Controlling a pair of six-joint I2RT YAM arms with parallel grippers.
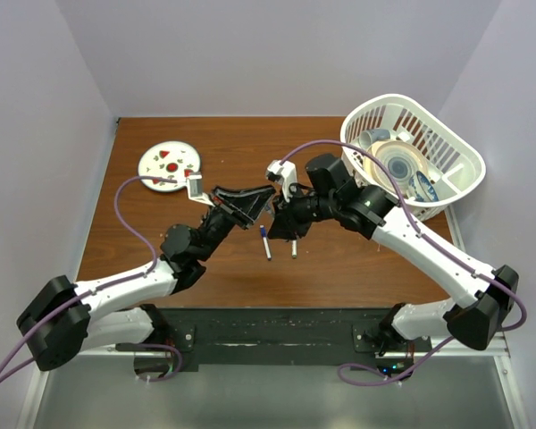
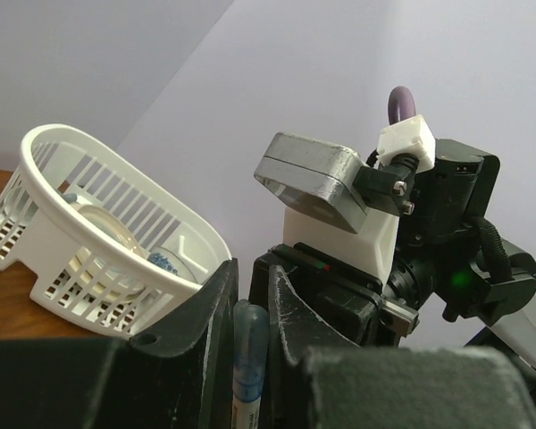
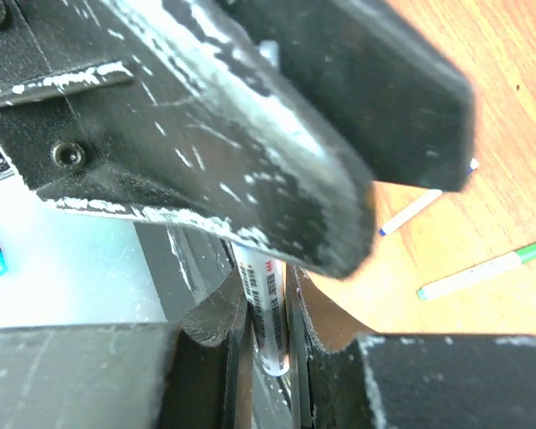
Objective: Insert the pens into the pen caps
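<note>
Above the middle of the table my two grippers meet tip to tip. My left gripper [image 2: 250, 290] is shut on a translucent blue pen cap [image 2: 248, 344], with a white barrel [image 2: 243, 407] showing under it. My right gripper [image 3: 266, 299] is shut on a white printed pen [image 3: 266, 308] that runs up between the left gripper's fingers [image 3: 250, 152]. From above, the left gripper [image 1: 264, 198] and right gripper [image 1: 282, 218] hide that pen. Two more pens lie on the wood: one blue-tipped [image 1: 266, 244] [image 3: 424, 204], one green-capped [image 1: 294, 249] [image 3: 487, 268].
A white slotted basket [image 1: 454, 152] [image 2: 116, 268] holding dishes stands at the back right. A round white plate [image 1: 156, 170] with red pieces lies at the back left. Purple cables arc over both arms.
</note>
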